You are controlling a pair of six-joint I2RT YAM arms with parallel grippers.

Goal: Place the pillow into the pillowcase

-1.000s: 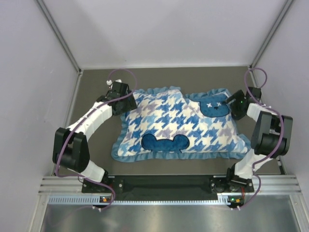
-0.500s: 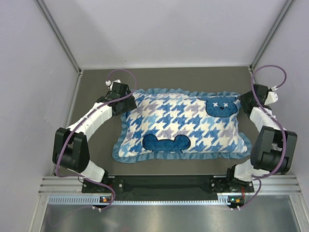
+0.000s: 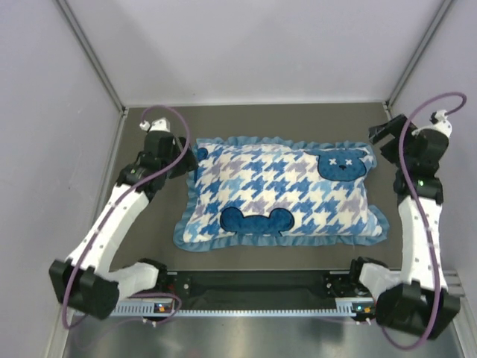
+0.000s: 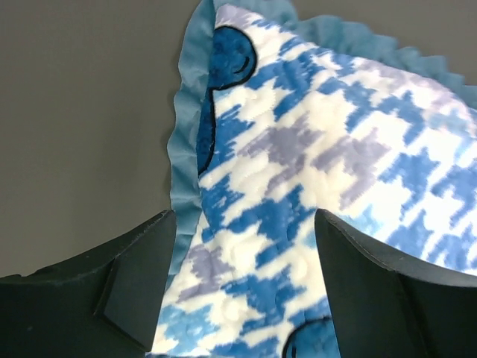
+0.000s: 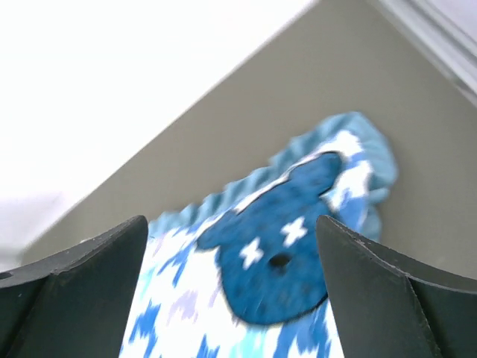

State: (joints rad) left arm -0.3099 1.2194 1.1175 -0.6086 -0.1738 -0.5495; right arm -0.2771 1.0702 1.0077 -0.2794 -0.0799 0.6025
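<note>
The pillowcase (image 3: 279, 195), blue-and-white houndstooth with dark blue bear patches and a ruffled edge, lies plump and flat on the mat. The pillow is hidden; no cream fabric shows anywhere. My left gripper (image 3: 186, 155) hovers at the case's far-left corner, open. In the left wrist view its fingers (image 4: 134, 276) straddle the houndstooth pillowcase (image 4: 313, 171) from above with nothing gripped. My right gripper (image 3: 381, 134) is raised off the far-right corner, open. The right wrist view looks between spread fingers (image 5: 373, 291) down on the bear patch (image 5: 276, 250).
The dark mat (image 3: 149, 224) is walled by pale panels with metal corner posts (image 3: 93, 56). A metal rail (image 3: 261, 287) carrying both arm bases runs along the near edge. Purple cables loop above each wrist.
The right gripper let go of the case's far-right corner, which now lies flat, and rose back toward the right wall. The left arm lifted and drew slightly left.
</note>
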